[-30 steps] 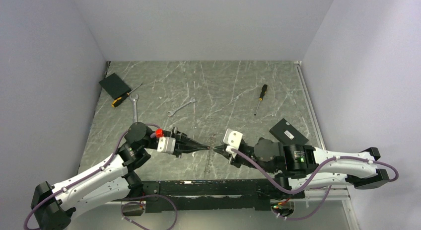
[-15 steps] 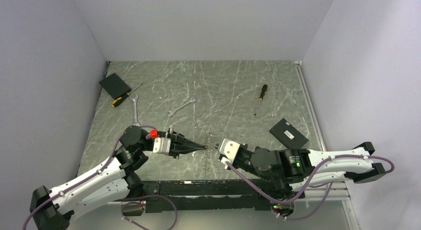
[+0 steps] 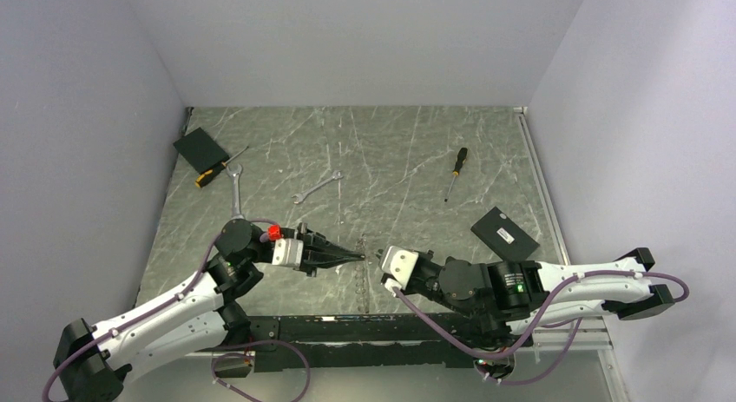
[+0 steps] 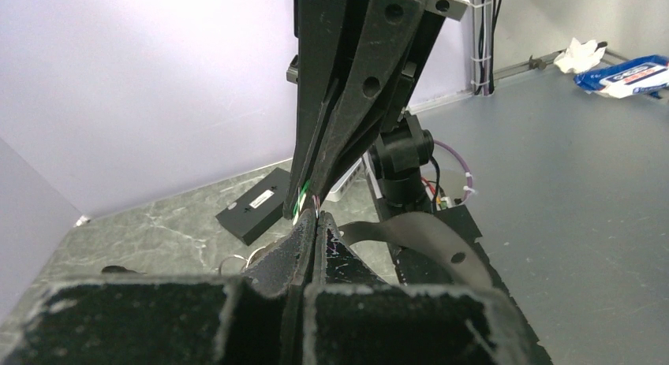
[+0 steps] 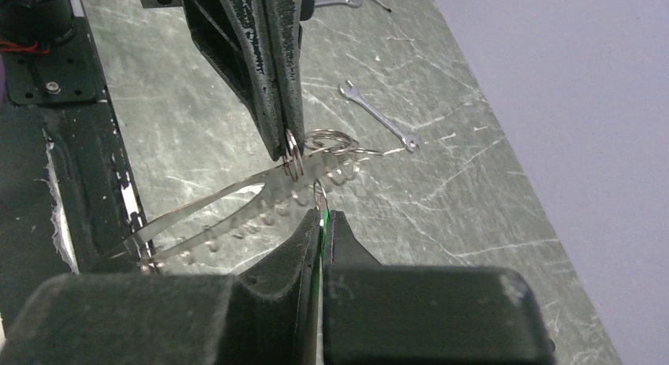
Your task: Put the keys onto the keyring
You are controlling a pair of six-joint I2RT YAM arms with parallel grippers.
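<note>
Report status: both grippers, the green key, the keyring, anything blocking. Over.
Left gripper shut on keyring. Right gripper shut on green key, tips almost meeting. Key on ring: cannot tell. Wrench lies clear, nothing between.

The top external camera sits high above and behind the arm bases, looking down and away over the whole tabletop point(image 3: 417, 150) to the far wall. Each wrist camera rides close behind its own fingers, well above the surface: the left one faces right and the right one faces left — toward each other. All three views share the near-middle spot where the left end effector point(image 3: 356, 258) and right end effector point(image 3: 384, 256) come nearly tip to tip.
</note>
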